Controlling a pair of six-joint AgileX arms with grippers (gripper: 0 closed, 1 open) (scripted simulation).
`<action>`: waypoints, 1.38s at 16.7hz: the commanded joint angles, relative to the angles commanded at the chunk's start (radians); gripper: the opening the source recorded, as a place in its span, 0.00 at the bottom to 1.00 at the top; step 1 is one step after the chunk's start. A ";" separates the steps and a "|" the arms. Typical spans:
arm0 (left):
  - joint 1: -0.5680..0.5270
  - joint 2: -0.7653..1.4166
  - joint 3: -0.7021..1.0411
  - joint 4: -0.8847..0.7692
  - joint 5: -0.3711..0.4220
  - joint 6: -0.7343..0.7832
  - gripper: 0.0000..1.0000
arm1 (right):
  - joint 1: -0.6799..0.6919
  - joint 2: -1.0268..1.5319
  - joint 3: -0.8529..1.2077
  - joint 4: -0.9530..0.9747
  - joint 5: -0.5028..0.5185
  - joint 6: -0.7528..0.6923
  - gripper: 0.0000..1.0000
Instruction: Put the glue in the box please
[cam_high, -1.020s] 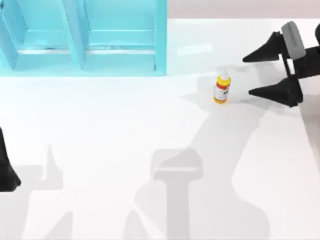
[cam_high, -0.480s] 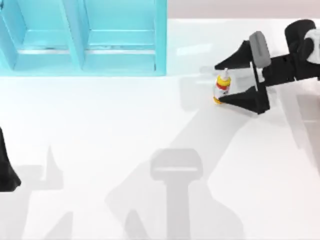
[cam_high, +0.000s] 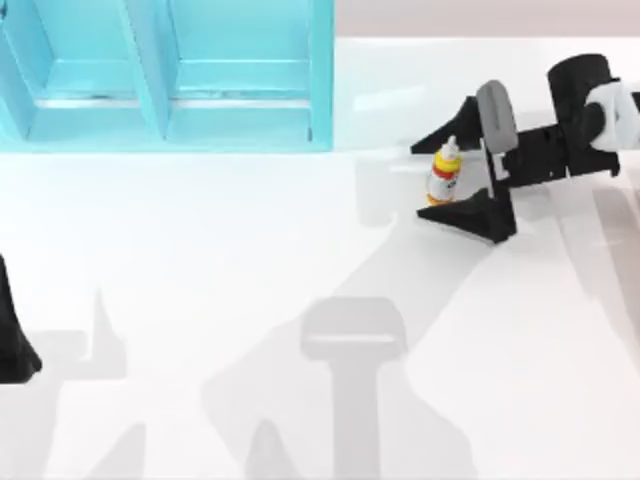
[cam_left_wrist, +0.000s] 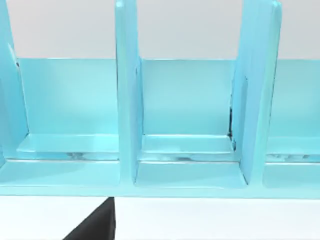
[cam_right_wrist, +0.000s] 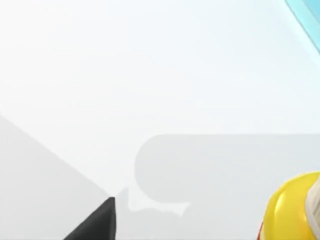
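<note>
Top view shows the right gripper (cam_high: 431, 180) reaching in from the right side of the bench (cam_high: 200, 260), its two black fingers spread apart, one on each side of the glue (cam_high: 444, 173). The glue stands upright on the bench, a small yellow bottle with a white pointed nozzle and a red-and-white label band, near the right end of the box (cam_high: 165, 75) and just past its corner. One fingertip lies close to the bottle's base and the other close to its nozzle; whether either touches it I cannot tell. The box is a teal structure with upright dividers, set along the far edge at the left. The left gripper (cam_high: 15, 345) sits parked at the left edge of the bench; whether its fingers are apart I cannot tell. Right wrist view catches the yellow shoulder of the glue (cam_right_wrist: 292, 210) and one black fingertip (cam_right_wrist: 100, 220) over the white surface. Left wrist view looks straight into the box's (cam_left_wrist: 190, 130) compartments.
</note>
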 joint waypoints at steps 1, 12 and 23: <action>0.000 0.000 0.000 0.000 0.000 0.000 1.00 | 0.000 0.000 0.000 0.000 0.000 0.000 1.00; 0.000 0.000 0.000 0.000 0.000 0.000 1.00 | 0.000 0.000 0.000 0.000 0.000 0.000 0.25; 0.000 0.000 0.000 0.000 0.000 0.000 1.00 | 0.000 0.000 0.000 0.000 0.000 0.000 0.00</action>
